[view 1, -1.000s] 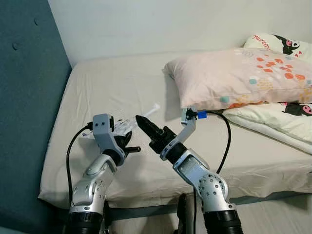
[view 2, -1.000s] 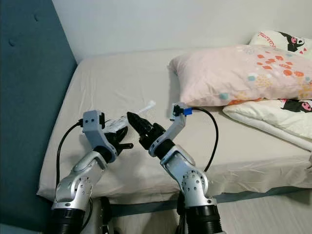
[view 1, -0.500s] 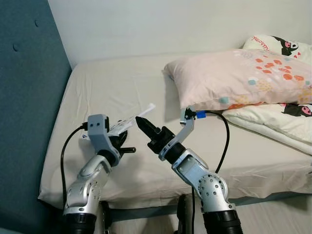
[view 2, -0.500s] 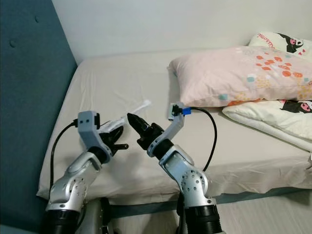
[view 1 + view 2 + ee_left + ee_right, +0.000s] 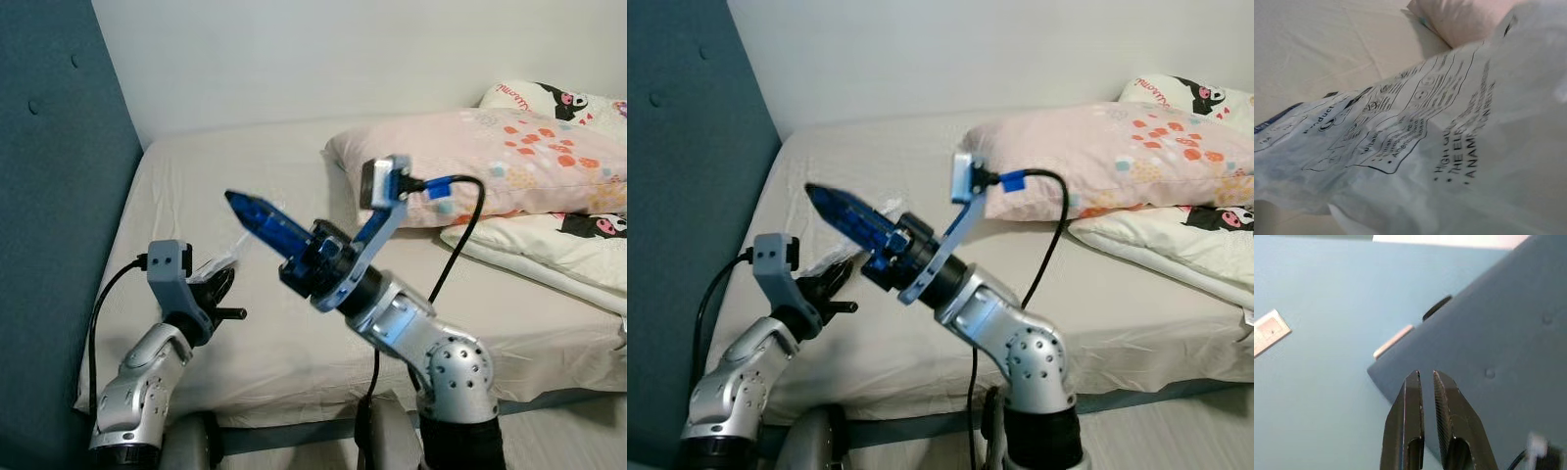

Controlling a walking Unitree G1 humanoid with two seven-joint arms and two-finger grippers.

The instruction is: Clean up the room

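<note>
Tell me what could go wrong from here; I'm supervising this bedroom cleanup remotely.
1. The left gripper holds a thin printed plastic wrapper; the flimsy film could slip free and fall back onto the bed.
2. The right gripper is raised, fingers nearly closed and holding nothing, pointing toward the blue headboard; swinging further might bump it.

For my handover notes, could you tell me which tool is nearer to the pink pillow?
Right. The right tool is raised over the bed, left of the pink pillow; the left tool sits lower and farther left, holding a printed plastic bag.
</note>
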